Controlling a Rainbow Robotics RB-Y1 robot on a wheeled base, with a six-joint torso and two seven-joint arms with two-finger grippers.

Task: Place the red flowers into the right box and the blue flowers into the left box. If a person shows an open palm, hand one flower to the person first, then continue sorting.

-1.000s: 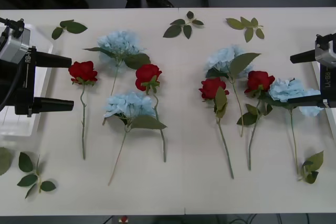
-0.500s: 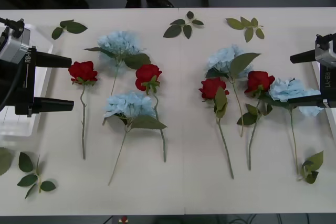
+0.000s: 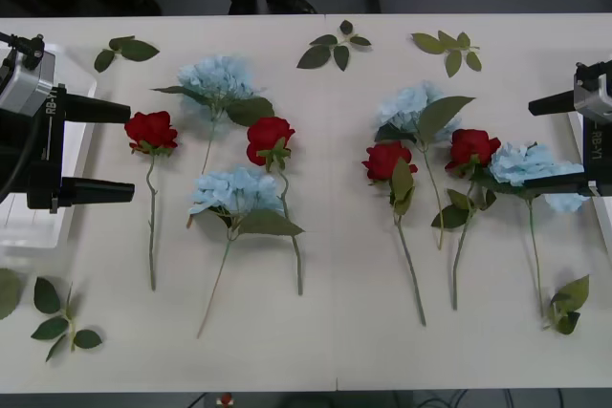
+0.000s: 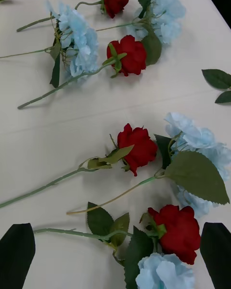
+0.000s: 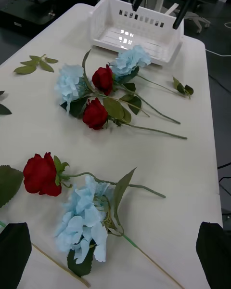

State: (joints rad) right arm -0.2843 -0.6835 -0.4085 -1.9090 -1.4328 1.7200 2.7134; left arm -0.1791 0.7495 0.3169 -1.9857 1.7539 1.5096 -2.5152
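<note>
In the front view, the left gripper (image 3: pixel 96 150) hung at the left edge of the frame, its black fingers spread wide with nothing between them, over the left box (image 3: pixel 38 231). The right gripper (image 3: pixel 564 140) sat at the right edge, fingers likewise parted and empty, beside a sliver of the right box (image 3: pixel 579 126). Four red flowers (image 3: pixel 151 131) and four blue flowers (image 3: pixel 218 78) lay on the white table (image 3: pixel 335 332), blooms toward the top of the frame and stems toward the bottom, with loose leaf sprigs (image 3: pixel 335 48) around them.

In the right wrist view, the finger tips stood apart at the two bottom corners; a red rose (image 4: pixel 177 231) and a blue cluster (image 4: pixel 161 272) lay between them at the bottom centre.

In the left wrist view, the tips were also apart; a blue cluster (image 5: pixel 86 216) lay lower centre beside a rose (image 5: pixel 41 174), and the right box (image 5: pixel 137 29) sat at the top of the frame.
</note>
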